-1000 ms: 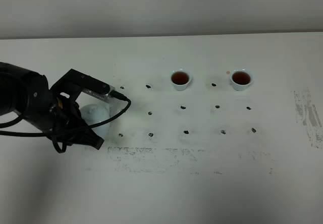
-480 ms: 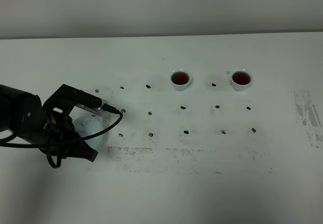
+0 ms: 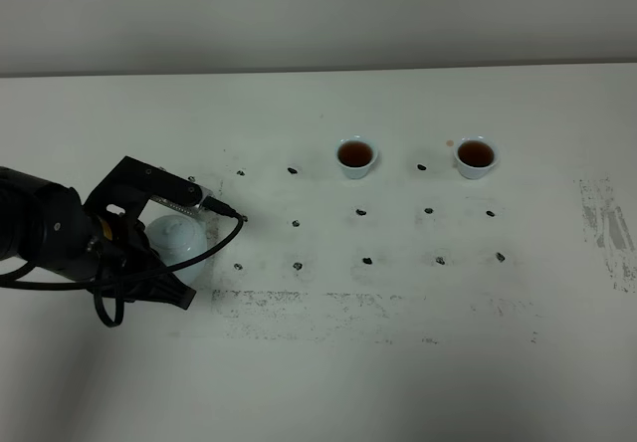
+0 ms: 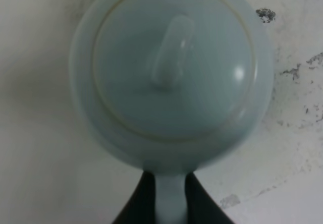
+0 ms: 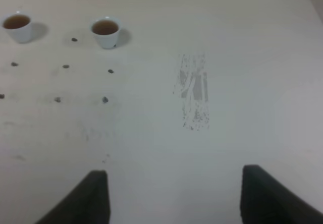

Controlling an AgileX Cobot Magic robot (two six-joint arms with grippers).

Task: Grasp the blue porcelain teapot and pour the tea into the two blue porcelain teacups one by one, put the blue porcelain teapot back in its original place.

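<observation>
The left gripper (image 4: 170, 204) is clamped on the blue porcelain teapot's (image 4: 171, 72) handle, well left of the 2 blue porcelain teacups (image 3: 355, 155), both already brown-filled; releasing while the pot hangs off the table (image 3: 398, 362) could tip it; the right gripper (image 5: 174, 196), far from the teapot, stands spread and empty.

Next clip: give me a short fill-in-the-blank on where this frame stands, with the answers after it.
1. Both blue porcelain teacups hold dark ____.
2. The left gripper is shut on the blue porcelain teapot's ____.
3. The teapot's lid is ____ the pot.
4. The right gripper holds ____.

Answers: tea; handle; on; nothing
</observation>
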